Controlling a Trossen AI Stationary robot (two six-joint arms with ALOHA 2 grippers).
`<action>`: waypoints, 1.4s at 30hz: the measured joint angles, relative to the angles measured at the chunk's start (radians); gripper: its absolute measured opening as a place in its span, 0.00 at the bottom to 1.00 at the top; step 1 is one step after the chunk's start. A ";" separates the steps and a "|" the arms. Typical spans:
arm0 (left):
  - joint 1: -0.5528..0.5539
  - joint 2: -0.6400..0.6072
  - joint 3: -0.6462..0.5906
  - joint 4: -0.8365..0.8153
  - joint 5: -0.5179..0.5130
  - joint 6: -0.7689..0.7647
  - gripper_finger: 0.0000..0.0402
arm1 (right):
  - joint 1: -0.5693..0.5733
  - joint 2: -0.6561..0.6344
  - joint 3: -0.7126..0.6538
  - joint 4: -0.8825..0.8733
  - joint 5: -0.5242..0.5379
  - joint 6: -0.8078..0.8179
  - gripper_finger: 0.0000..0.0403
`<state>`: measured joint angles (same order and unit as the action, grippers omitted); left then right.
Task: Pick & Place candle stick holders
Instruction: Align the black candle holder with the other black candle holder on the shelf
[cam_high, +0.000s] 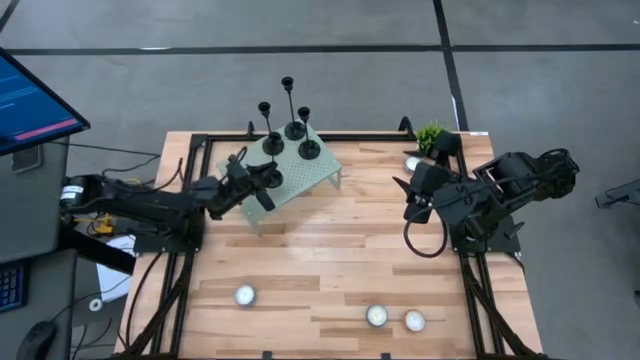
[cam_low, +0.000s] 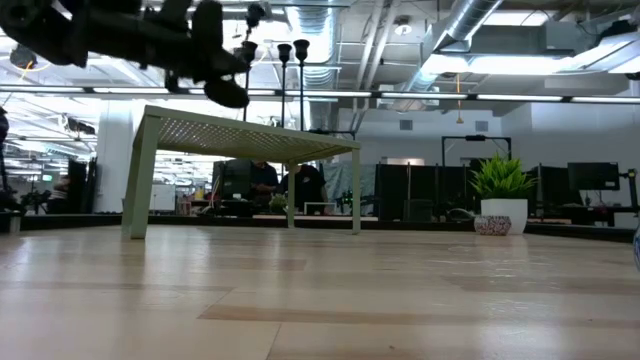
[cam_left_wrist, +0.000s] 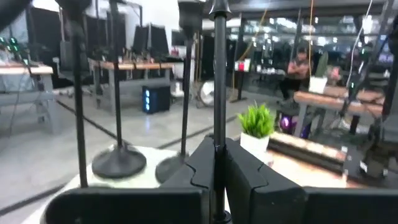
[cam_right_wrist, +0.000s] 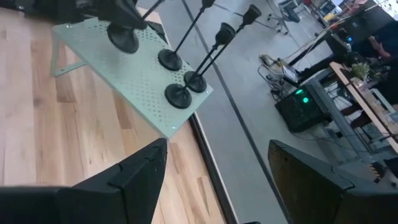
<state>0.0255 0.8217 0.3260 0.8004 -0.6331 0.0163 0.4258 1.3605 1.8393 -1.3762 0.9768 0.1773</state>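
Note:
Several black candle stick holders stand by their disc bases on the pale green perforated stand (cam_high: 300, 175) at the table's far side: three at its far end (cam_high: 295, 130), and their stems also show in the left wrist view (cam_left_wrist: 117, 81). My left gripper (cam_high: 262, 182) is over the stand's near left part, shut on a fourth holder (cam_high: 272, 180). My right gripper (cam_high: 412, 195) is open and empty over the table's right side, well clear of the stand; its fingers (cam_right_wrist: 140, 171) show spread apart. My left gripper pinches the holder's thin upright stem (cam_left_wrist: 219, 112) between its two fingers (cam_left_wrist: 202, 165), low on the stem. The fingers come level from the table's left and lie across the stem. The holder stands upright; I cannot tell whether its base (cam_right_wrist: 122, 38) rests on the stand or hangs just above it.
Three tealight candles lie near the table's front edge (cam_high: 245, 295) (cam_high: 376, 316) (cam_high: 414, 321), and one at the far right (cam_high: 411, 163). A small potted plant (cam_high: 432, 135) stands at the far right corner. Bare wood lies between the stand and the tealights.

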 joint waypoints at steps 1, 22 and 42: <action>0.011 0.012 0.000 0.005 0.015 -0.009 0.03 | -0.005 0.000 0.000 0.000 0.000 0.002 0.67; 0.081 0.189 0.001 0.110 0.067 -0.079 0.04 | -0.038 0.000 0.000 0.000 -0.007 0.007 0.67; 0.073 0.213 0.002 0.119 0.088 -0.077 0.08 | -0.038 0.000 0.000 0.000 -0.008 0.008 0.67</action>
<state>0.0986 1.0346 0.3283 0.9192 -0.5449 -0.0608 0.3878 1.3605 1.8393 -1.3762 0.9691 0.1852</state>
